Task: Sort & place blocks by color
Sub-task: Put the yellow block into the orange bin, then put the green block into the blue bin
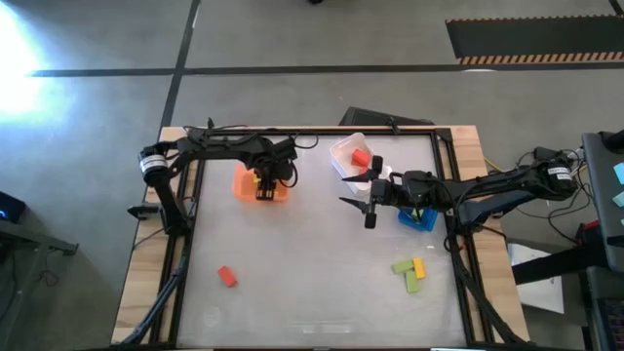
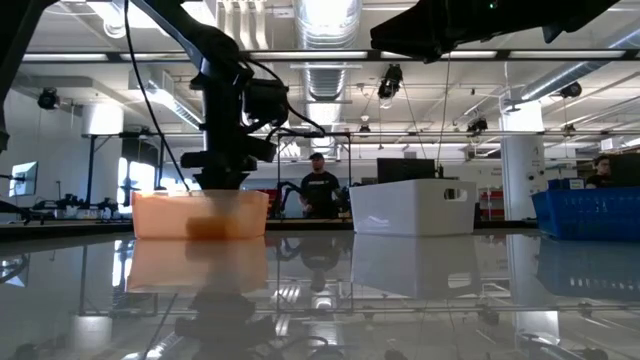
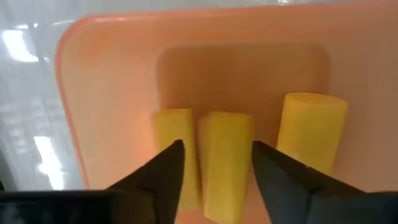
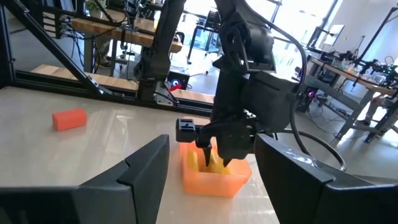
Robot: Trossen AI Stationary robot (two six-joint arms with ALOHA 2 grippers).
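Note:
My left gripper hangs open over the orange bin, pointing down into it. In the left wrist view its fingers stand on either side of the middle one of three yellow blocks lying on the bin floor, with a gap showing on one side. My right gripper hovers open above the table at the front of the white bin. A red block lies in the white bin. A red block lies loose near the left. Two green blocks and a yellow block lie near the right.
The three bins stand in a row across the back part of the table: the orange bin, the white bin and the blue bin. A dark frame runs around the table mat. A person stands far off in the room.

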